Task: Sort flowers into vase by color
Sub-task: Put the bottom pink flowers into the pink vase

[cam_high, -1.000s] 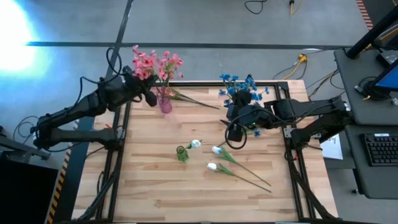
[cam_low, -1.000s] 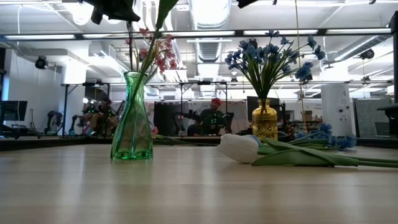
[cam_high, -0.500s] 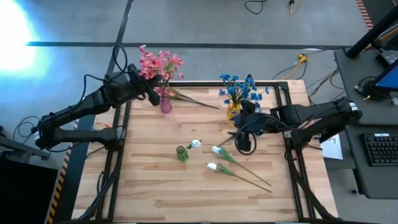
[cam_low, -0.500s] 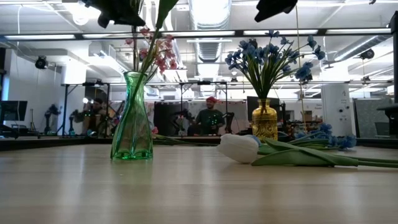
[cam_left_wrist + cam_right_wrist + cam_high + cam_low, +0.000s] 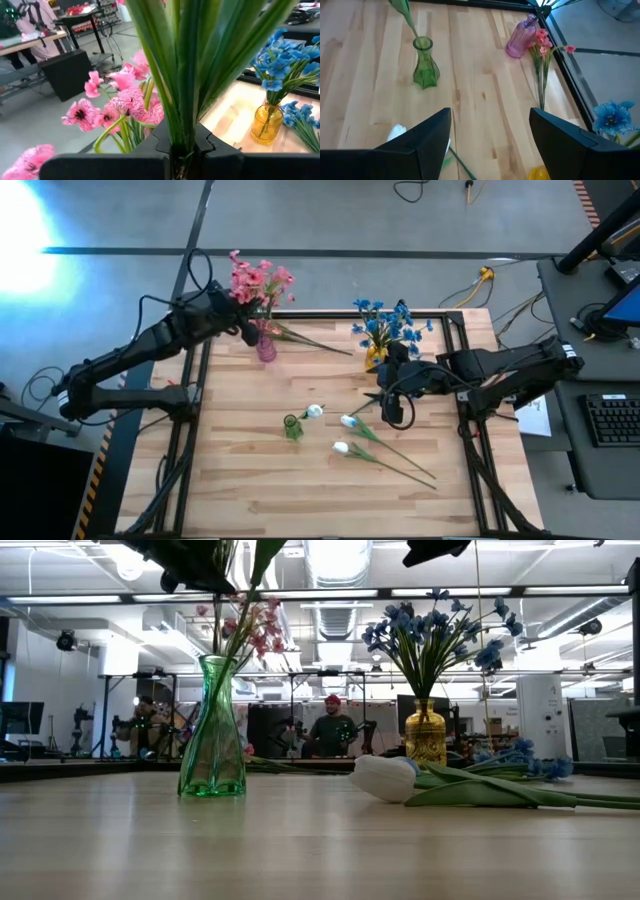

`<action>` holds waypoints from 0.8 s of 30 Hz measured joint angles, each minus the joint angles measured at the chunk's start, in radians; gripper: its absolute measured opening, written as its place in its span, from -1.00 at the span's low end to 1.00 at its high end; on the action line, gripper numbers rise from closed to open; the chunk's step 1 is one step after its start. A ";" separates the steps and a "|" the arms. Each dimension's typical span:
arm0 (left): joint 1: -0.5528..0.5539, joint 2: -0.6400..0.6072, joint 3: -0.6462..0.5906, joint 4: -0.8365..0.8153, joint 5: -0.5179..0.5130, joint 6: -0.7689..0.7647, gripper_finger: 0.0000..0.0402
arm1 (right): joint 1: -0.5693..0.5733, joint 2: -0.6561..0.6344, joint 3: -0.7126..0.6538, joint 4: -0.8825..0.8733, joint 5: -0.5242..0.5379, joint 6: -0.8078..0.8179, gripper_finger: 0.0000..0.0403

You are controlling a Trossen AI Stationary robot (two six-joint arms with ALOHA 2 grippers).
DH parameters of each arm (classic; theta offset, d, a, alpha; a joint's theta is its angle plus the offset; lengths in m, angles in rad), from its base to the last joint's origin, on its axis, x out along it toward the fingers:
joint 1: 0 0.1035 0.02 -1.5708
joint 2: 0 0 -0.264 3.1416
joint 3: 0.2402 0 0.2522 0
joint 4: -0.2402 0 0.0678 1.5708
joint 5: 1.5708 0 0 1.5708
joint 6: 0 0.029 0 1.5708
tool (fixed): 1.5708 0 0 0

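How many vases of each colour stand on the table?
pink vase: 1
yellow vase: 1
green vase: 1
Total: 3

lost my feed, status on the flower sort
Left gripper shut on pink flowers over the pink vase. Right gripper open, empty, above white flowers. Nothing in the way.

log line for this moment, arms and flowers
left gripper: shut on pink flowers, over purple vase | right gripper: open, empty
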 joint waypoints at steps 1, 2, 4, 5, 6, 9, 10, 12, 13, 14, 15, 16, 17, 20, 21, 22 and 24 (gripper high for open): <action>0.000 0.006 0.000 -0.003 0.000 -0.007 -1.00 | 0.000 0.000 0.000 0.000 0.000 0.000 0.29; 0.000 0.012 -0.001 -0.004 0.000 -0.009 -1.00 | 0.000 0.000 0.000 0.000 0.000 0.000 0.28; 0.000 0.021 -0.001 -0.004 0.000 -0.017 -1.00 | 0.000 0.000 0.000 0.000 0.000 0.000 0.28; 0.000 0.026 -0.001 -0.002 0.000 -0.021 -1.00 | 0.000 0.000 0.000 0.000 0.000 0.000 0.29; 0.000 0.030 -0.001 -0.001 0.000 -0.027 -1.00 | 0.000 0.000 0.000 0.000 0.000 0.000 0.29; 0.000 0.043 -0.001 -0.003 0.000 -0.032 -1.00 | 0.000 0.000 0.000 0.000 0.000 0.000 0.31; 0.000 0.045 -0.002 -0.001 0.000 -0.033 -1.00 | 0.000 0.000 0.000 0.000 0.000 0.000 0.31; 0.000 0.048 -0.006 0.000 0.000 -0.034 -1.00 | 0.000 0.000 0.000 0.000 0.000 0.000 0.32; 0.000 0.049 -0.011 0.000 0.000 -0.037 -1.00 | 0.000 0.000 0.000 0.000 0.000 0.000 0.32; 0.000 0.049 -0.016 0.003 0.000 -0.042 -1.00 | 0.000 0.000 0.000 0.000 0.000 0.000 0.33; 0.000 0.048 -0.022 0.009 0.000 -0.046 -1.00 | 0.000 0.000 0.000 0.000 0.000 0.000 0.33; 0.000 0.046 -0.029 0.016 -0.001 -0.052 -1.00 | 0.000 0.000 -0.001 0.000 0.000 0.000 0.32; 0.000 0.044 -0.033 0.020 -0.001 -0.059 -1.00 | 0.000 0.000 -0.002 0.000 0.000 0.000 0.32; 0.000 0.042 -0.041 0.020 -0.001 -0.067 -1.00 | 0.000 0.000 -0.004 0.000 0.000 0.000 0.30; 0.000 0.041 -0.044 0.021 -0.001 -0.070 -1.00 | 0.000 0.000 -0.004 0.000 0.000 0.000 0.29; 0.000 0.041 -0.047 0.023 -0.001 -0.072 -1.00 | 0.000 0.000 -0.004 0.000 0.000 0.000 0.29; 0.000 0.041 -0.058 0.030 -0.001 -0.074 -1.00 | 0.000 0.000 -0.004 0.000 0.000 0.000 0.28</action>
